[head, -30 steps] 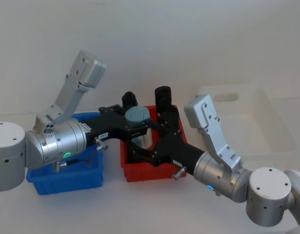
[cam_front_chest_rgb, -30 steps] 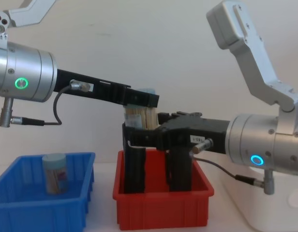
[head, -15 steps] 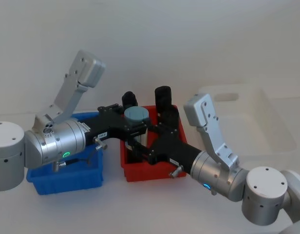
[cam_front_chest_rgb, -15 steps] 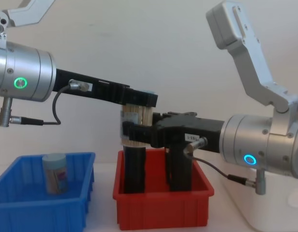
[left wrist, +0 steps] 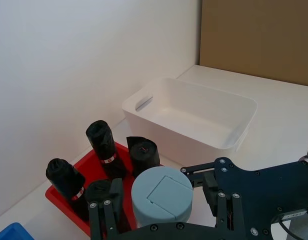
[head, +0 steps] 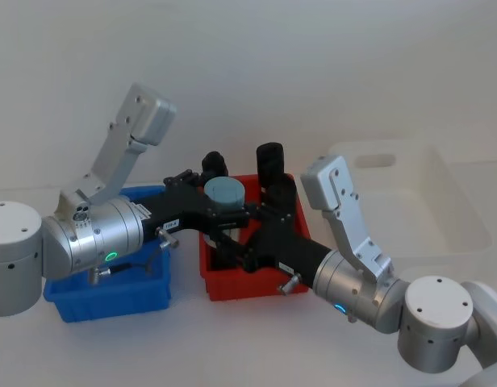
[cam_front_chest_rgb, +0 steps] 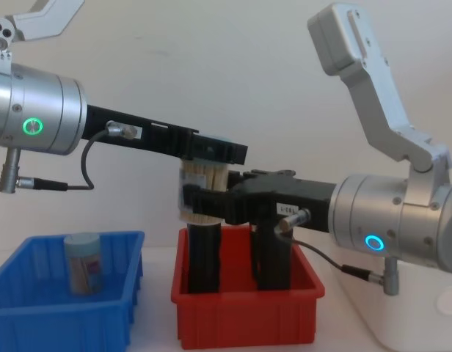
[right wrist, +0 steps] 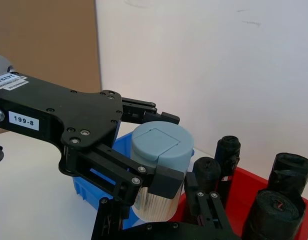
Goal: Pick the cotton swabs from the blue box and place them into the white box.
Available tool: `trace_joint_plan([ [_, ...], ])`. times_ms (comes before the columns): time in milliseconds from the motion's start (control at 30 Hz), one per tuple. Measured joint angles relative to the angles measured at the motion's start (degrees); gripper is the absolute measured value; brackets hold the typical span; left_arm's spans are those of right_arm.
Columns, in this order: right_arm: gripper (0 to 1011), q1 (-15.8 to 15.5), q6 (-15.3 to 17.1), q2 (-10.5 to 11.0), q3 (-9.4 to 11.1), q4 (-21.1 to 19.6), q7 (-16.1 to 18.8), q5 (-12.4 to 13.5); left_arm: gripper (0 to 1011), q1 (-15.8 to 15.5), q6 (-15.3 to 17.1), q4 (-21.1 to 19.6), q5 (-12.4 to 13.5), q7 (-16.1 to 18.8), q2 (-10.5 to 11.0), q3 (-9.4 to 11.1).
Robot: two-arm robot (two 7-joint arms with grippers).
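I see both arms reaching level over the red bin (cam_front_chest_rgb: 248, 317): right gripper clamped on the cotton swabs tub (right wrist: 156, 165), left gripper spread open around its top.

Clear plastic with a matt pale blue lid on the cotton swabs tub (right wrist: 156, 142); smooth, faintly glossy plastic in the blue box (cam_front_chest_rgb: 35, 323), red bin (cam_front_chest_rgb: 244, 323) and white box (left wrist: 194, 112). Matt black plate on the left gripper (head: 225, 193) and right gripper (cam_front_chest_rgb: 202, 205), satin metal on the arm housings (cam_front_chest_rgb: 42, 110), crinkled black wrap on the upright blocks (left wrist: 100, 142).
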Motion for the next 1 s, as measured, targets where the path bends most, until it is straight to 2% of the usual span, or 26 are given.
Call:
trace_joint_plan([
  [67, 641, -0.02, 0.00, 0.04, -0.01, -0.06, -0.14, -0.07, 1003, 0.00, 0.00, 0.00, 0.00, 0.00, 0.01, -0.01],
  [500, 641, -1.06, 0.42, 1.04, 0.27, -1.51, -2.51, -0.53, 1003, 0.00, 0.00, 0.00, 0.04, 0.01, 0.01, -0.01],
  [1000, 640, -4.32, 0.92, 5.00, 3.09, -5.36, -9.08, 0.72, 1004, 0.00, 0.01, 0.00, 0.05, 0.01, 0.01, -0.01],
])
